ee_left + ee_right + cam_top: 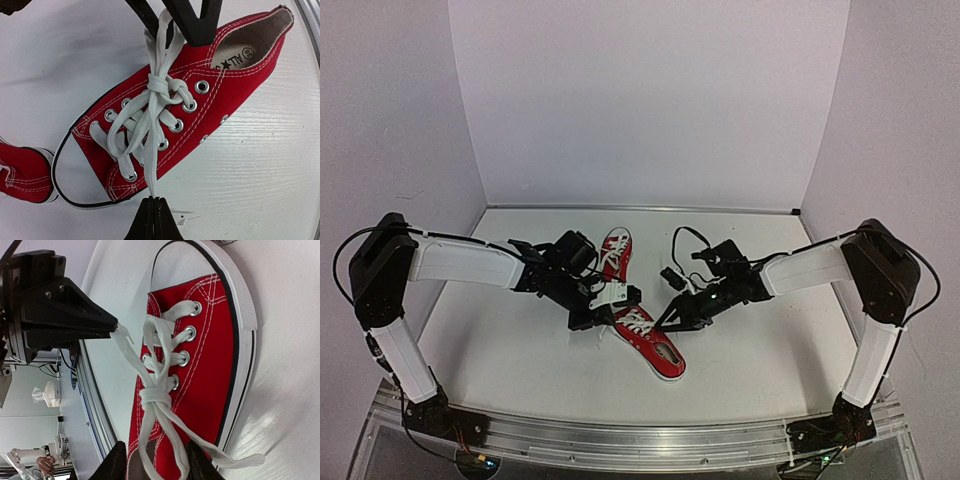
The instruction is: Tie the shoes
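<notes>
**Left gripper (154, 206)** — jaws together, pinching one flat strand of the white lace (151, 170) close to its tip. From the jaws the strand is drawn straight across the eyelet rows to a first knot (160, 86) at the throat of the near shoe (245, 95).

**Right gripper (156, 462)** — jaws apart, straddling the two strands that leave the far side of the knot. Whether either finger actually bears on the lace cannot be told from these views.

**Position.** The near shoe lies on its sole between the two sets of jaws, with its forefoot nearer the left jaws and its heel opening beneath the right. The second shoe (22, 172) lies close by the toe cap, off to one side of the left jaws. Both rest on the white table (260, 180).

**Handling (a judgement).**
- The lace is soft, limp and flat-woven. It should take a pinch well but will keep no shape of its own, so any loop must be held in tension.
- The shoe looks light, with pliable canvas on a rubber sole. A one-sided pull would likely drag or tip it rather than tighten the knot, so opposed pulls are safer.
- The best purchase is on the free strands just outside the knot, with the flat face across the pads — not on the smooth tip, which may slip.
</notes>
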